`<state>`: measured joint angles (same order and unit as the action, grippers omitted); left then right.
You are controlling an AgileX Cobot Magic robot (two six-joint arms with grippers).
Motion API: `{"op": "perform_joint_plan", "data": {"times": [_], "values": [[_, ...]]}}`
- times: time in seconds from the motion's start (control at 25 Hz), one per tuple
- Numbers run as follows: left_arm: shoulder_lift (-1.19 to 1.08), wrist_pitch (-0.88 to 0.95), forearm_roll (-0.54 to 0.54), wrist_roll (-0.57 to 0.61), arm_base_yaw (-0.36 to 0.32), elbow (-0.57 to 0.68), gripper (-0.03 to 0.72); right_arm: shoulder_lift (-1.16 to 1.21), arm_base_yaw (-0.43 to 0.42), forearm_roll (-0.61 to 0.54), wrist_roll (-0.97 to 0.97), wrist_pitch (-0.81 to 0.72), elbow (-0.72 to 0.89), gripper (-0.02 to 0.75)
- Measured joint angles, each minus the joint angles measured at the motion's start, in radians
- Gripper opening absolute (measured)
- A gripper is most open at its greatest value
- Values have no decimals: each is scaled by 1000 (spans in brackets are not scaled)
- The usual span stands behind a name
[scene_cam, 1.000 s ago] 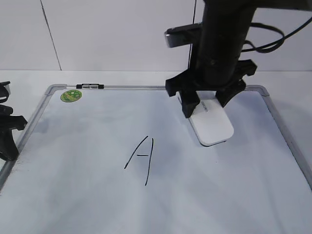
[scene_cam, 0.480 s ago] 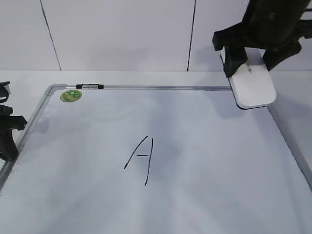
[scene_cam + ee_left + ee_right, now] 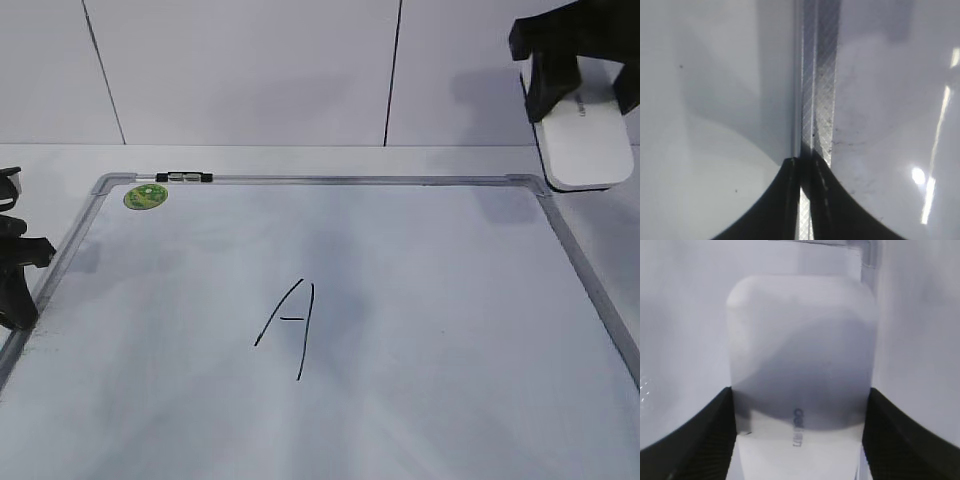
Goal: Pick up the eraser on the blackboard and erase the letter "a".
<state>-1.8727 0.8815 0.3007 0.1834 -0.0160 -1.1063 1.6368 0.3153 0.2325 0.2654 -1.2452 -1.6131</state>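
While my right gripper (image 3: 583, 90) clamps one eraser (image 3: 587, 140), my left gripper (image 3: 805, 167) rests pinched shut.
One blackboard (image 3: 560, 235) bears one capital letter (image 3: 290, 327).

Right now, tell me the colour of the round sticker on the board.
Green, the sticker at the blackboard's far-left corner; exterior view shows it best.

**What can be read**

A tall angular capital "A" (image 3: 290, 328) in thin black marker stands near the middle of the blackboard (image 3: 330, 181). The eraser (image 3: 583, 140) carries small grey lettering on its white top; in the right wrist view the lettering (image 3: 798, 427) runs lengthwise and looks like "deli", though it is blurred. The round green sticker (image 3: 146, 196) at the board's far left corner has print too small to read.
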Motion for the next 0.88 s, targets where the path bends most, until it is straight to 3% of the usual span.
{"op": "perform_joint_plan", "data": {"times": [0.36,0.88], "values": [[0,0,0,0,0,0,34,-6,-83,4,2,-1,3,525],[0,0,0,0,0,0,34,18,-92,8,2,1,172,525]]}}
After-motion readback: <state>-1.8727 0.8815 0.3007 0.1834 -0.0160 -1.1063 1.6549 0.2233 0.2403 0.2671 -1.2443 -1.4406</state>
